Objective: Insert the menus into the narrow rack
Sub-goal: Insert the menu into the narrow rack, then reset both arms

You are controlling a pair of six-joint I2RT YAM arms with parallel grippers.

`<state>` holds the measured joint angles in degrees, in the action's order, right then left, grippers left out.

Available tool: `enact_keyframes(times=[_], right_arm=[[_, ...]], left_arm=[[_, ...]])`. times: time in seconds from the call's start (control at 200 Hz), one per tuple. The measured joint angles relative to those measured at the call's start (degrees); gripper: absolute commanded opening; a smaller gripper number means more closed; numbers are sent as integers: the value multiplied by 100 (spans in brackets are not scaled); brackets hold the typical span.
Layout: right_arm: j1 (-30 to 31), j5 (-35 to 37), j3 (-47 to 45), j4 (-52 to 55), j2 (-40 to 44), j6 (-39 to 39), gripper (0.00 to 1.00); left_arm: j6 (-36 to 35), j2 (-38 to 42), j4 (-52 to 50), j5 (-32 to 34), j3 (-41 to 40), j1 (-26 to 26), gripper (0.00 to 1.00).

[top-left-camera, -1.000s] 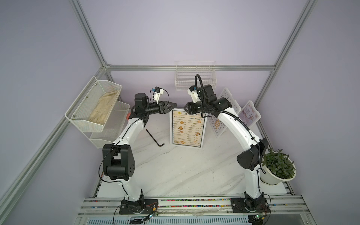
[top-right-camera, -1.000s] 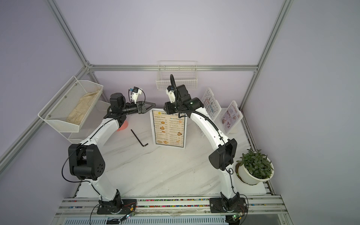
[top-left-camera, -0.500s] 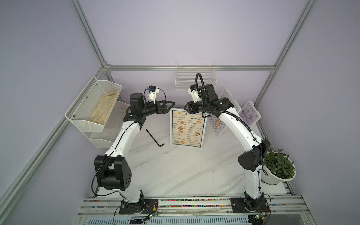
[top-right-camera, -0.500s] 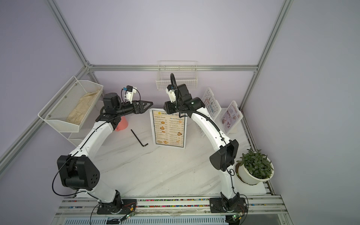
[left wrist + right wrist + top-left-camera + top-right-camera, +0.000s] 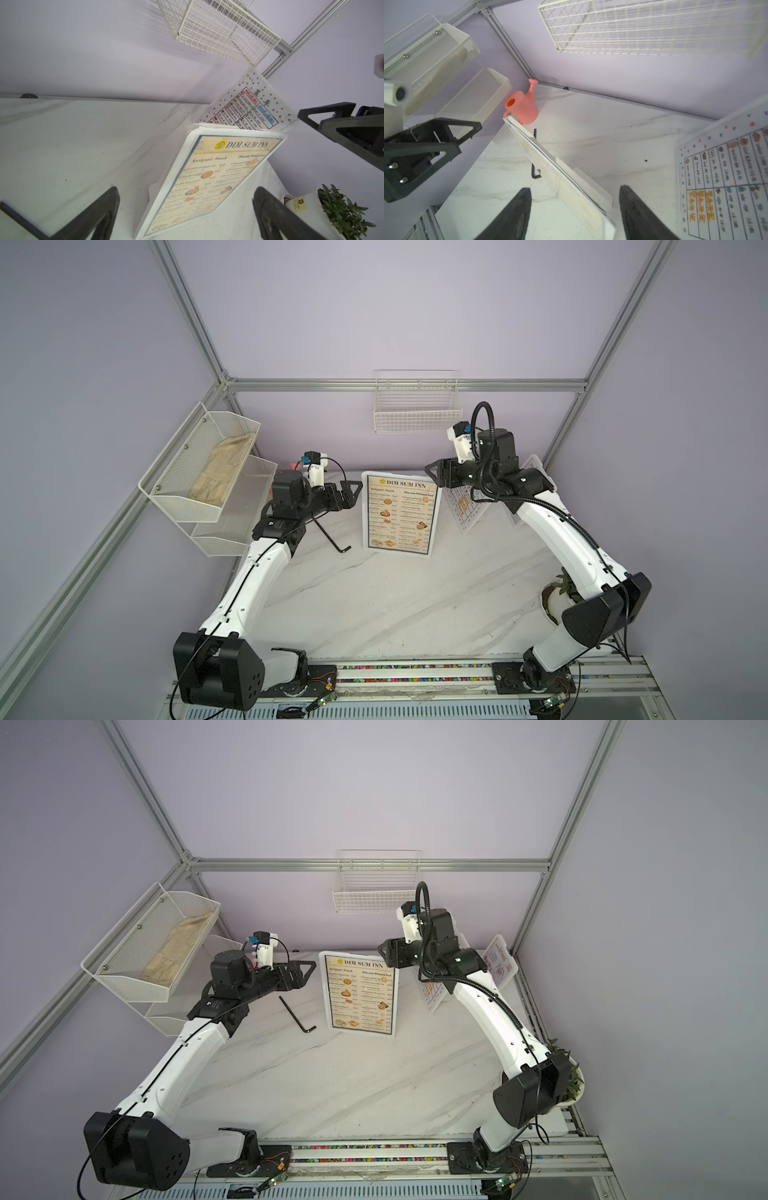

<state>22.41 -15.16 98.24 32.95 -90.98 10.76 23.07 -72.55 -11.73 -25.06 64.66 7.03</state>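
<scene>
Black left gripper [image 5: 350, 492]: spread wide, empty | right gripper [image 5: 433, 476]: spread, beside DIM SUM INN menu [image 5: 399, 518]

A white-bordered laminated menu [image 5: 400, 519] reads "DIM SUM INN" above the headings "Antipasti /Snack" and "Dim sum/Wheaten food". Behind it, a white dot-edged table sheet [image 5: 249, 104] shows green "菜单".

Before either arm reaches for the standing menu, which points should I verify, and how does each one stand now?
1. DIM SUM INN menu standing on the table between both grippers: ok.
2. Left gripper open, holding nothing: ok.
3. Right gripper open, clear of the menu: ok.
4. Wire rack on the back wall holds no menu: ok.
5. Hex key lies apart from the menu: ok.
6. Menu's footing steady: cannot tell.
</scene>
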Motion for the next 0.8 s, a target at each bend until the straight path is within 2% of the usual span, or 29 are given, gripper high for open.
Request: enact_keyframes(times=[0.165,0.36,0.43,0.5,0.625,0.8], right_arm=[[-354,-116,-1047,-487,586,96,70],[-420,-273,-2026,-1032,938,227,71],[-433,-267,-2380,-1283,1019,317,74],[-433,-197,-2778,-1554,1154,396,81],[-433,372,-3650,-2037,1622,509,97],[-437,1696,-4885,-2907,2260,461,96]], left_arm=[[55,221,15,424,-715,267,100],[275,240,245,702,-1366,407,100],[354,240,396,765,-1545,424,100],[437,269,564,894,-1740,431,100],[505,691,713,1440,-2258,431,100],[455,1696,782,2835,-2940,428,100]])
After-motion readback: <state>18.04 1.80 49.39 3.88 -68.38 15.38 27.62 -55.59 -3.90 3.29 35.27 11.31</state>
